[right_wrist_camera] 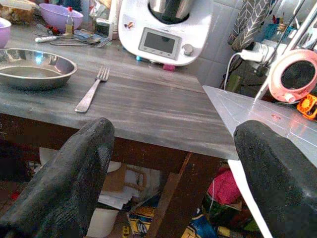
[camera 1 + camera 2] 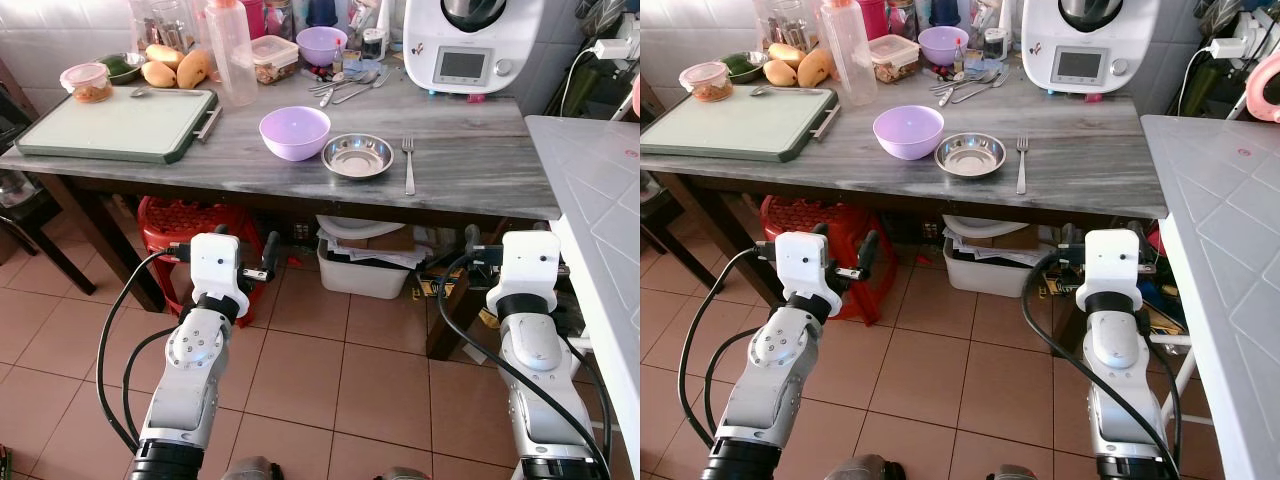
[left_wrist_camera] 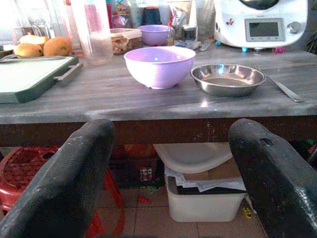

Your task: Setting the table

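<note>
A home kitchen. The grey marbled worktop (image 2: 470, 160) carries a purple bowl (image 2: 294, 132), a steel dish (image 2: 357, 155) and a fork (image 2: 408, 165) near its front edge. A white cooking machine (image 2: 472, 42) stands at 1 o'clock, with mangoes (image 2: 178, 68), a cutting board (image 2: 115, 122) and food tubs at 11 o'clock. Terracotta floor tiles (image 2: 350, 390) and a red plastic stool (image 2: 180, 225) lie below.
</note>
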{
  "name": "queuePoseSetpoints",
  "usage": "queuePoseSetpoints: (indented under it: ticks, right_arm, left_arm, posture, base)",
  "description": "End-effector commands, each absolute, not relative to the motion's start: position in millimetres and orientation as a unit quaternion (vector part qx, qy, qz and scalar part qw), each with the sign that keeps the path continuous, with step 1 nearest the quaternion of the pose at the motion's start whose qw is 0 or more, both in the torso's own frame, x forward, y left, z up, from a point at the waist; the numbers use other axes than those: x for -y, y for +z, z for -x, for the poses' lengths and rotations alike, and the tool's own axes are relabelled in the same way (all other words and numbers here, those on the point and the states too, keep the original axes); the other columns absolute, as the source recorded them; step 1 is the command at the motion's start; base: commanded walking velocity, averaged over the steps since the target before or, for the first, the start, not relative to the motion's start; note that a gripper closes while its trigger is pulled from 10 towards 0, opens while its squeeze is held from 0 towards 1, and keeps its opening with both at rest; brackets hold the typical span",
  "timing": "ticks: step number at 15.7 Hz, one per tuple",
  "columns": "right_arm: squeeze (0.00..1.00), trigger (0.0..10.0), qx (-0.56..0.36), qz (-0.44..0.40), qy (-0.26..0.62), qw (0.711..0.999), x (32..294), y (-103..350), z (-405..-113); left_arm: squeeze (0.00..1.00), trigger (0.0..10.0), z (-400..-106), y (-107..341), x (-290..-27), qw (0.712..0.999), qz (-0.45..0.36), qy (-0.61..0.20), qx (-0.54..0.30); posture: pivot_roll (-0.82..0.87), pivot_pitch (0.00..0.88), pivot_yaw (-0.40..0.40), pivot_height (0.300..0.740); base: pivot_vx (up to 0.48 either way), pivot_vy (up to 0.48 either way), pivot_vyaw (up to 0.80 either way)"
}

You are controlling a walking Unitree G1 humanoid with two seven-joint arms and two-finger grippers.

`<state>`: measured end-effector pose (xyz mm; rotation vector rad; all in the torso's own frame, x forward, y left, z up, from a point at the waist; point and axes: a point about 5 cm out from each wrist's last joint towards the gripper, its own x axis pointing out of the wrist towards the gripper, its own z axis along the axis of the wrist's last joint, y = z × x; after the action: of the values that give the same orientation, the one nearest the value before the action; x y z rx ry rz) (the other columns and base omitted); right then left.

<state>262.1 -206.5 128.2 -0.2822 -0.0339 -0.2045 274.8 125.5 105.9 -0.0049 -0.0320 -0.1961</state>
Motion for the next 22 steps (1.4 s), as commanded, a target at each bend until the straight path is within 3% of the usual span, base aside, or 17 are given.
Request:
queuePoseSetpoints:
  ticks: [1,3,5,9,22]
  right_arm:
    - [0.00,10.0,0.030,0.140,-0.098,0.985,204,134,-262]
    - [0.00,10.0,0.030,0.140,-0.098,0.985,204,134,-262]
    - [0.00,10.0,-0.005,0.071,-0.049,0.996,193,123,-258]
    - [0.00,10.0,-0.005,0.071,-0.045,0.996,193,123,-258]
    - [0.00,10.0,-0.006,0.069,-0.027,0.997,192,124,-260]
  left_arm:
    - [0.00,10.0,-276,112,-127,0.995,-0.006,-0.098,0.029]
    - [0.00,10.0,-276,112,-127,0.995,-0.006,-0.098,0.029]
    - [0.00,10.0,-278,114,-122,0.992,0.006,-0.125,0.033]
    - [0.00,10.0,-278,114,-121,0.992,0.007,-0.125,0.035]
    - [0.00,10.0,-280,114,-121,0.992,0.009,-0.124,0.038]
  posture:
    - [-0.07,0.000,0.049,0.740]
    - [-0.07,0.000,0.049,0.740]
    - [-0.07,0.000,0.045,0.740]
    - [-0.08,0.000,0.044,0.740]
    - [-0.08,0.000,0.036,0.740]
  base:
    - [0.000,0.000,0.00]
    - [0.000,0.000,0.00]
    - [0.000,-0.127,-0.80]
    - [0.000,-0.331,-0.80]
    - [0.000,-0.362,0.00]
